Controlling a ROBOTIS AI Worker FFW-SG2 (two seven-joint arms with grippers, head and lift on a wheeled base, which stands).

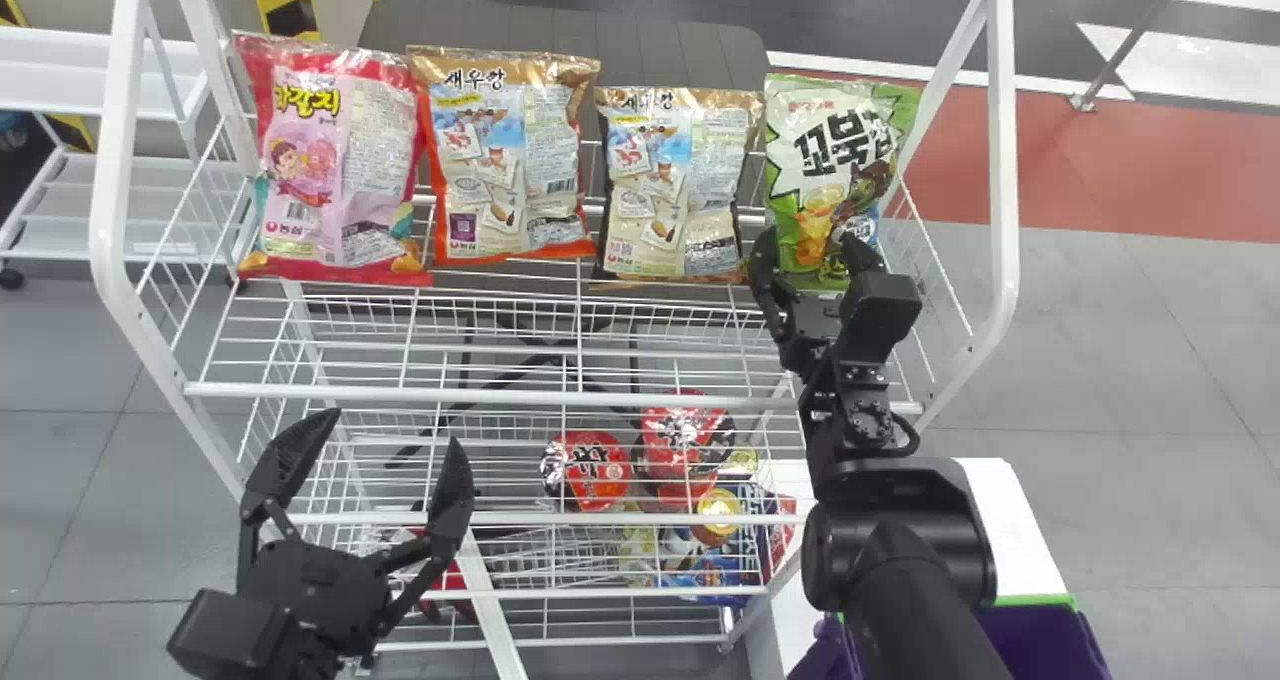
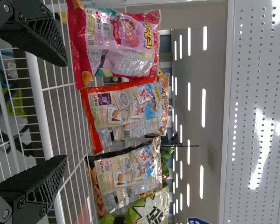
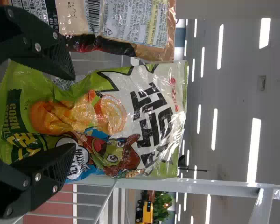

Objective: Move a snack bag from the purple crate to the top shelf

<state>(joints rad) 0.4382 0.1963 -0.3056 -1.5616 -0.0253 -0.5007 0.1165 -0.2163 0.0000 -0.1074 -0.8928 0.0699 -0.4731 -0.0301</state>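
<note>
the green snack bag (image 1: 830, 175) stands at the right end of the top shelf (image 1: 500, 394), the right gripper (image 1: 810, 248) spread open at its lower part; the left gripper (image 1: 388, 434), also open, hangs near left.

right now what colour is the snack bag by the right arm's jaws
Green and white, best seen in the right wrist view.

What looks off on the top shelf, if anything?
No spill or tear visible. One mild oddity: the green bag at the right end shows big logo artwork, while the pink bag, orange-edged bag and black-edged bag turn barcodes and fine print outward.
</note>
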